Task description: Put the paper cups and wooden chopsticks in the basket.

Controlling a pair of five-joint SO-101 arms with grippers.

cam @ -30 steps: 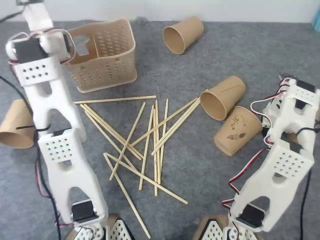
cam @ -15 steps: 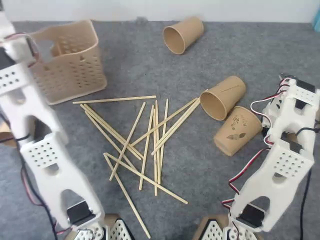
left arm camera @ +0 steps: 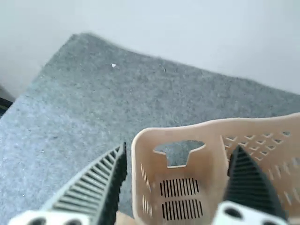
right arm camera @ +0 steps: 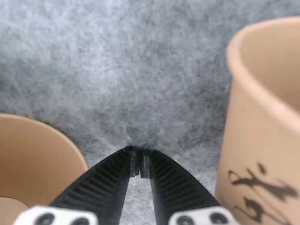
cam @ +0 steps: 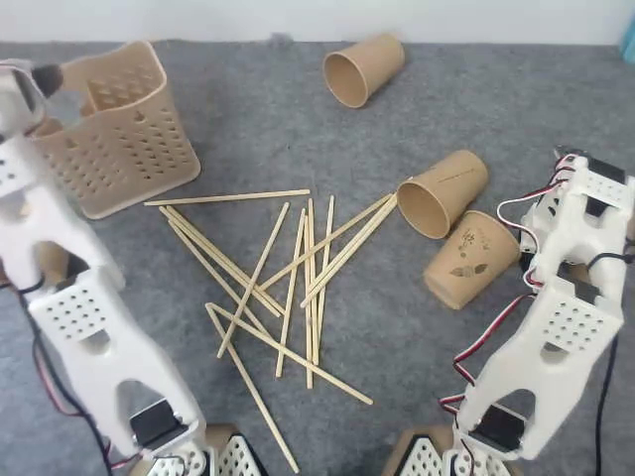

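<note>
Basket [cam: 119,129] stands at the tabletop's [cam: 248,109] far left edge, its end wall between the wide-spread jaws of my left tool [left arm camera: 180,161]. My right tool [right arm camera: 140,164] is closed on nothing, low between two paper cups [cam: 444,193]. Chopsticks [cam: 288,288] lie scattered mid-tabletop, and a third cup [cam: 362,69] lies near the far edge. Grey felt covers the top, with a white wall [left arm camera: 187,33] behind.

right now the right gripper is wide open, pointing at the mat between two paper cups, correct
Not open: the right gripper is shut, fingertips together, as the right wrist view shows. It does point at the mat between the plain cup and the printed cup.
</note>
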